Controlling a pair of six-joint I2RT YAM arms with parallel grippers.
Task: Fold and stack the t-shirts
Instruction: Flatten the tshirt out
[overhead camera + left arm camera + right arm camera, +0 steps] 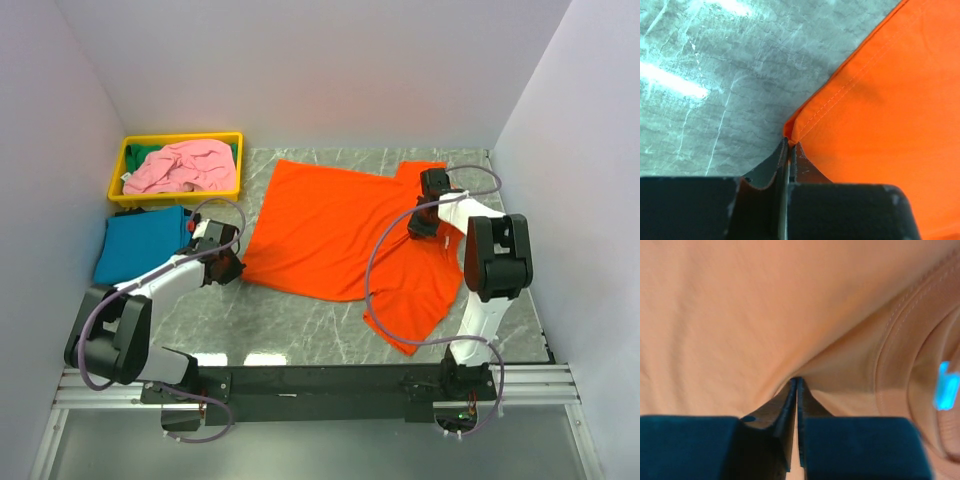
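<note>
Closest in, the left gripper has its jaws pressed together on the very tip of a hemmed corner of the orange t-shirt. Only a sliver of cloth sits between them. The right gripper is likewise clamped shut on a pinch of the same shirt just beside the collar seam.

The shirt lies spread over the middle and right of the worktop, reaching from the far edge toward the near right corner. The teal t-shirt lies folded by the left edge. The pink t-shirt is heaped in the yellow tray at the far left corner.

The left hold looks the weaker one: with so little hem caught, a quick lift or a pull away from the other arm could let the corner slip out. The right wrist view is washed out, so it may hold one layer or two. If only one, the fold would likely drag crooked. Part of the shirt lying toward the near right corner could trail and bunch. A wide left swing could also ruffle the teal shirt.
</note>
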